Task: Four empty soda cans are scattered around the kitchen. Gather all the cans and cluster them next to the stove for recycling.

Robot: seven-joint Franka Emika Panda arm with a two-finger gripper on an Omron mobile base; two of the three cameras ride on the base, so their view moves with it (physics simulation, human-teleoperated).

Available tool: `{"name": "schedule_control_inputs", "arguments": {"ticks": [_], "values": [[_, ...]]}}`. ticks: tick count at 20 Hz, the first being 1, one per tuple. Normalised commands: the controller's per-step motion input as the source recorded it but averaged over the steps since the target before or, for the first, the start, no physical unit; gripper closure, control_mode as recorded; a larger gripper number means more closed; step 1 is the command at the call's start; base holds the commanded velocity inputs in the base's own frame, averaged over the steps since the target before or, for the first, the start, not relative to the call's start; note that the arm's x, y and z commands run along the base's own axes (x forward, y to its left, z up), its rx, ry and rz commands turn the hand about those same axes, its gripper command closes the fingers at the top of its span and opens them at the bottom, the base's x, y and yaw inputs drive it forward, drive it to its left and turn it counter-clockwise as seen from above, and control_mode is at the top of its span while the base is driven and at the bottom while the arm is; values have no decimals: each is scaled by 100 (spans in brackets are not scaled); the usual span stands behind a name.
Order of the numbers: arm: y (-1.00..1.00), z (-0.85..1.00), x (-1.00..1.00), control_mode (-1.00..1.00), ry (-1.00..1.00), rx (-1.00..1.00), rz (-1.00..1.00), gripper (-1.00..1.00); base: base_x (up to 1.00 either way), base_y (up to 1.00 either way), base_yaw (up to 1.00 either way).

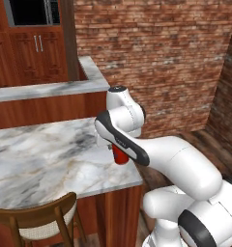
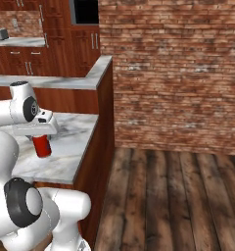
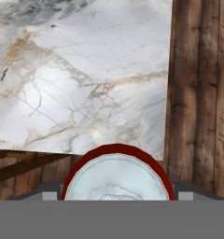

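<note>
Item: red soda can, upright, silver top facing my hand camera. It sits directly under the hand, at the near corner of the marble bench, close to both edges; I cannot tell whether its base is on the marble or just off it.

Item: pincer. It stands wide, with the can between the fingers. I judge it closed on the can's body, though the fingers themselves are mostly hidden behind the hand and the can's rim, so I cannot confirm firm contact on both sides.

Item: wooden chair, tucked at the bench's near side. Plank floor beyond the bench end, brick wall behind.

Risks, as I judge them: a thin, empty can crushes or slips if the grip is off-centre; a drop here goes over the corner onto the floor and rolls away. Swinging low could clip the raised ledge behind the bench.
</note>
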Motion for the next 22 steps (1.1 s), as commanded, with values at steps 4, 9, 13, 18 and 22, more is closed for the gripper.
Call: {"name": "schedule_control_inputs", "arguments": {"ticks": [4,9,13,18,22], "values": [[0,0,0,-100,0,0,0,100,0,0,0],[0,0,0,-100,0,0,0,100,0,0,0],[0,0,0,-100,0,0,0,100,0,0,0],[0,0,0,-100,0,0,0,100,0,0,0],[0,0,0,-100,0,0,0,100,0,0,0]]}}
